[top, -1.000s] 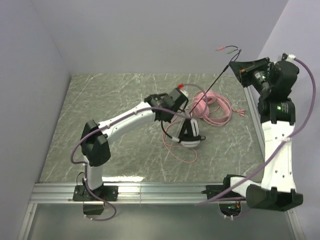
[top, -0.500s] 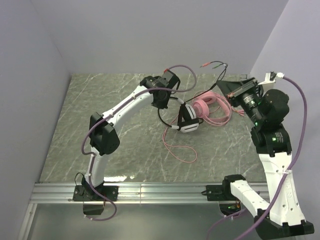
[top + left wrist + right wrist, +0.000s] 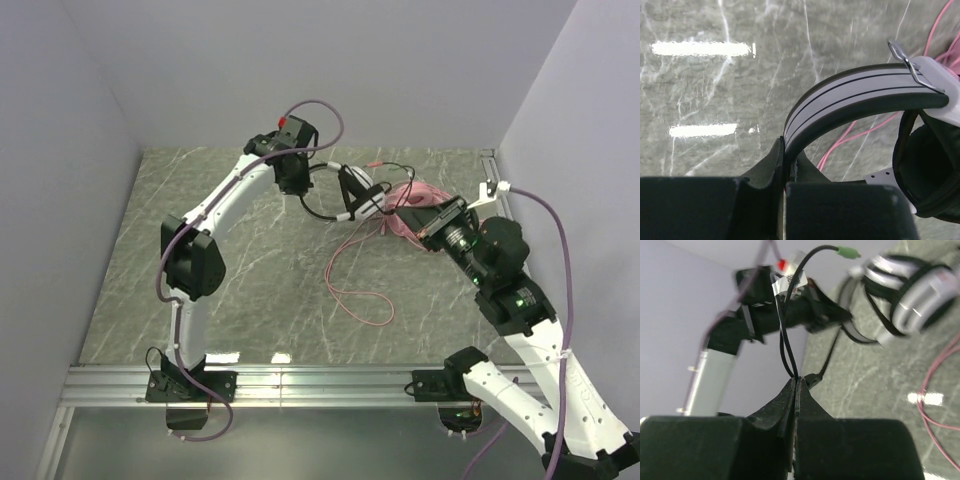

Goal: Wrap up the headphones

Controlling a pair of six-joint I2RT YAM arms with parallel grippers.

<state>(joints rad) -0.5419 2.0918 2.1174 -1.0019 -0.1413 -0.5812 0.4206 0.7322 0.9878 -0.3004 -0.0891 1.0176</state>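
- My left gripper [image 3: 788, 150], fingers clamped tight on the headband [image 3: 860, 92], has lifted the black-and-white headset [image 3: 358, 192] off the table [image 3: 200, 250] and carried it toward the back wall.
- My right gripper [image 3: 796, 382], pinched closed on the black cable [image 3: 782, 335], has swung down from high on the right to near the headset. The line, taut a second ago, now bends slack.
- Cable turns already circle the headset, so I judge another wrap is under way; the green plug [image 3: 846, 252] hangs free.
- The pink headset [image 3: 408, 196] lies by my right wrist, its pink cable [image 3: 358, 295] trailing unwrapped.
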